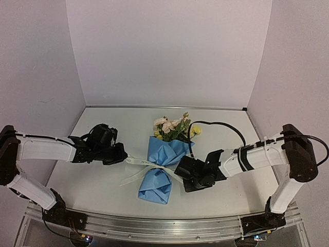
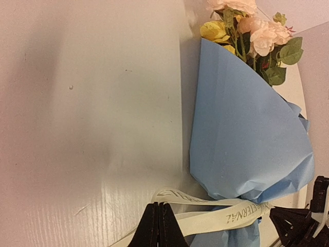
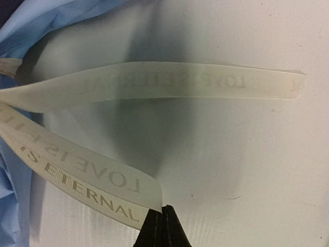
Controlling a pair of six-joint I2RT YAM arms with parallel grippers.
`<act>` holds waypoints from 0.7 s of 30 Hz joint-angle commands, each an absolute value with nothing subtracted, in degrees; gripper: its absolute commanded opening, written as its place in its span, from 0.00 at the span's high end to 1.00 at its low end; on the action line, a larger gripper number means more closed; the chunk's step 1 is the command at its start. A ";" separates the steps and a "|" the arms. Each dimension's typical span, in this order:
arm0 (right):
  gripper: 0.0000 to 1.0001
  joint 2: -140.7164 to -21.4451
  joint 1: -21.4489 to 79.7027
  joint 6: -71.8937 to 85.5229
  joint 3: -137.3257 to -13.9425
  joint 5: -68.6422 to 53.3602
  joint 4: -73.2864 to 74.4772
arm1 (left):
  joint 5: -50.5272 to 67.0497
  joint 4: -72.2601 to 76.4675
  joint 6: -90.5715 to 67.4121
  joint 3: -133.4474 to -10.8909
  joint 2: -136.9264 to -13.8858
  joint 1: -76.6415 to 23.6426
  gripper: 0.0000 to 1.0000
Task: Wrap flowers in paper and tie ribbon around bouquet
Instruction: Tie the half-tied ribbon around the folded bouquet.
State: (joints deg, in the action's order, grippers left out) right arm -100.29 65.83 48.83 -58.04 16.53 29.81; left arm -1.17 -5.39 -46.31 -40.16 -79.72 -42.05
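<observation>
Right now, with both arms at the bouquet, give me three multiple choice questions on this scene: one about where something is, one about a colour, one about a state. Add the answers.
1. Where does the ribbon sit on the bouquet?
A. Round the blooms.
B. Round the pinched middle of the wrapping.
C. Under the bottom tip.

2. What colour is the paper on the outside?
A. Red.
B. Green.
C. Light blue.

3. How is the right gripper?
A. Shut on a ribbon loop.
B. Wide open.
C. Shut on a stem.

Answers:
1 B: the top view shows the ribbon crossing the narrowed middle.
2 C: the paper shows light blue in every view.
3 A: its wrist view shows it closed on a loop of the ribbon.
</observation>
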 commanded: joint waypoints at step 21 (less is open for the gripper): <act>1.00 -92.57 53.88 48.32 -49.74 24.17 40.94 | 8.38 -6.04 -48.28 -34.39 -80.17 -25.88 1.00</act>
